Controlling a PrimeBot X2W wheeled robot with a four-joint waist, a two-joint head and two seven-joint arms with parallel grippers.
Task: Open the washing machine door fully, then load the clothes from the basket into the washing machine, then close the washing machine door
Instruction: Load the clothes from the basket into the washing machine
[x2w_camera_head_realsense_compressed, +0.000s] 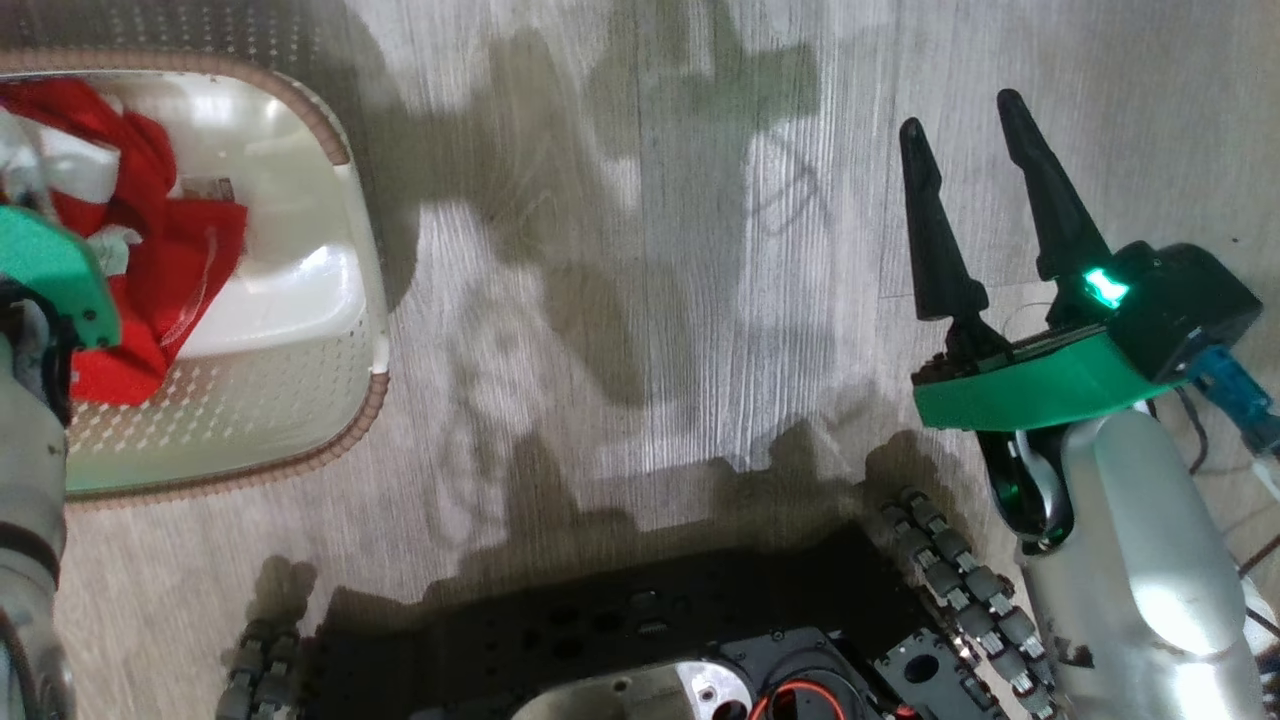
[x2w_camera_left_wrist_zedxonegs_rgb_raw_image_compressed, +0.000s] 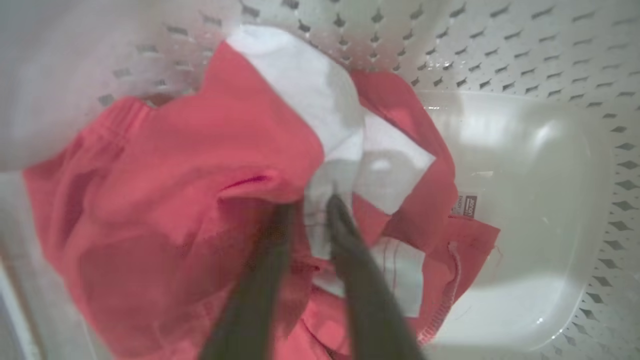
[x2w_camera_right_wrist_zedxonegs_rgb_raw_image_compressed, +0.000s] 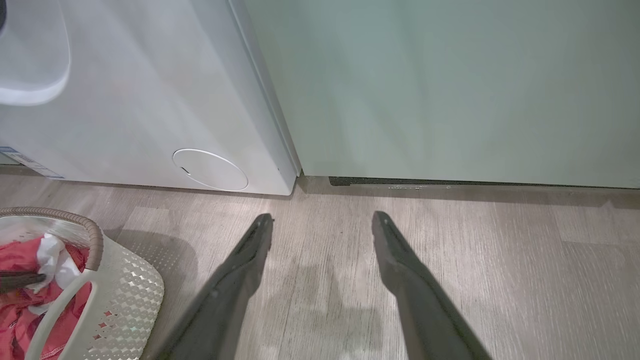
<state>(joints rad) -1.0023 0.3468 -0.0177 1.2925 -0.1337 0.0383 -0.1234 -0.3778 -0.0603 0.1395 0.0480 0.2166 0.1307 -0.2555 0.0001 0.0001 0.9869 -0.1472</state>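
The cream basket (x2w_camera_head_realsense_compressed: 372, 330) stands on the floor at the left, with the red and white clothes (x2w_camera_head_realsense_compressed: 170, 270) heaped in its left half. In the left wrist view, my left gripper (x2w_camera_left_wrist_zedxonegs_rgb_raw_image_compressed: 312, 205) reaches down into the basket (x2w_camera_left_wrist_zedxonegs_rgb_raw_image_compressed: 500, 55). Its fingers are drawn close together on a fold of white fabric of the clothes (x2w_camera_left_wrist_zedxonegs_rgb_raw_image_compressed: 175, 175). My right gripper (x2w_camera_head_realsense_compressed: 962, 112) hovers open over bare floor at the right, holding nothing. The right wrist view shows the right gripper (x2w_camera_right_wrist_zedxonegs_rgb_raw_image_compressed: 322, 217) pointing at the foot of the white washing machine (x2w_camera_right_wrist_zedxonegs_rgb_raw_image_compressed: 125, 100). The washing machine door is partly in view.
A pale green cabinet (x2w_camera_right_wrist_zedxonegs_rgb_raw_image_compressed: 450, 90) stands right of the washer, whose front has a small round white flap (x2w_camera_right_wrist_zedxonegs_rgb_raw_image_compressed: 210, 169) low down. The basket (x2w_camera_right_wrist_zedxonegs_rgb_raw_image_compressed: 125, 295) sits left of my right fingers. My black wheeled base (x2w_camera_head_realsense_compressed: 650, 620) fills the lower middle, on grey wood floor (x2w_camera_head_realsense_compressed: 650, 250).
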